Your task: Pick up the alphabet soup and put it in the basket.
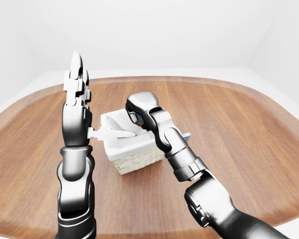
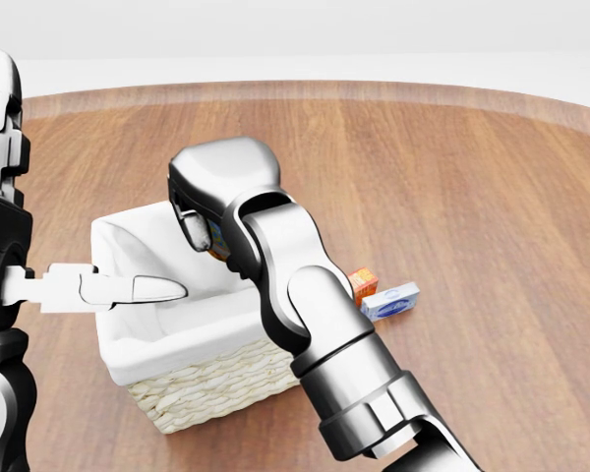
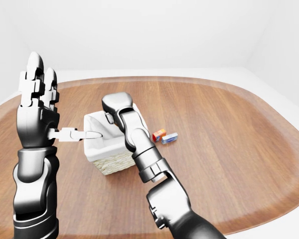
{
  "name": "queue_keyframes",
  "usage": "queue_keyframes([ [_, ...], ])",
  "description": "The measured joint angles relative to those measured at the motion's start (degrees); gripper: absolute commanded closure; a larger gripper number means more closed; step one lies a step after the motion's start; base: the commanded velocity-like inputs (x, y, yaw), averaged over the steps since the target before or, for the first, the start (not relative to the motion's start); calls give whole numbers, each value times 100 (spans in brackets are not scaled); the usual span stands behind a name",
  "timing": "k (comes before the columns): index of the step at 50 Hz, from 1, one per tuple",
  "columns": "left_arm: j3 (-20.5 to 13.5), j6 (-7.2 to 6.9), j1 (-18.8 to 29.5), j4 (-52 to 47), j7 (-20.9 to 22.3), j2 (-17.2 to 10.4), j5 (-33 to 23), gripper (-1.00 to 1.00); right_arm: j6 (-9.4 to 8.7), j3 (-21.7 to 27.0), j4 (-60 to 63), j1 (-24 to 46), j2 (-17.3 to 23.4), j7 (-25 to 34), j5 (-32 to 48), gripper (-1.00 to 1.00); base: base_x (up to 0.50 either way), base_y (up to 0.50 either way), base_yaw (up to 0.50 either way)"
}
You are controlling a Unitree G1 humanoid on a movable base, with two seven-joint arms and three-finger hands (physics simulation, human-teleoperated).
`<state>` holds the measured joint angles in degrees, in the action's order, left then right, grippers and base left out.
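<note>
My right hand (image 2: 208, 224) hangs over the right side of the white-lined wicker basket (image 2: 208, 389). Its fingers curl down around a small can with orange and blue print, the alphabet soup (image 2: 217, 240), which is mostly hidden by the hand. The can sits above the basket's inside, near its middle. My left hand (image 3: 60, 107) is raised to the left of the basket, open and empty, with fingers pointing up and the thumb reaching right over the basket's left rim.
The basket stands on a round wooden table (image 2: 472, 197). A small orange box (image 2: 363, 284) and a blue-and-white box (image 2: 391, 301) lie on the table just to the right of the basket, behind my right forearm.
</note>
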<state>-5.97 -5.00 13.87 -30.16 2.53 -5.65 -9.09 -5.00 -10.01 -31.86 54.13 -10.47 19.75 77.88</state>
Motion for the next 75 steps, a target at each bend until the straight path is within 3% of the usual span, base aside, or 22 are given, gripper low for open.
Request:
queue_keyframes([
  [38,-86,0,61,39,-123,-38,117,-100,0,-187,-1366,122,-476,-946,248,92,0,0,0],
  [59,-52,0,53,-1,-110,-23,132,-100,0,-160,-2698,281,-496,-1885,198,91,0,0,0],
  [61,-48,0,48,-10,-104,-20,133,-100,0,-159,-2757,315,-500,-1934,189,-100,0,0,0],
  [75,-33,0,39,-42,-86,-4,135,-100,0,-220,-2572,355,-527,-2028,132,-100,0,0,0],
])
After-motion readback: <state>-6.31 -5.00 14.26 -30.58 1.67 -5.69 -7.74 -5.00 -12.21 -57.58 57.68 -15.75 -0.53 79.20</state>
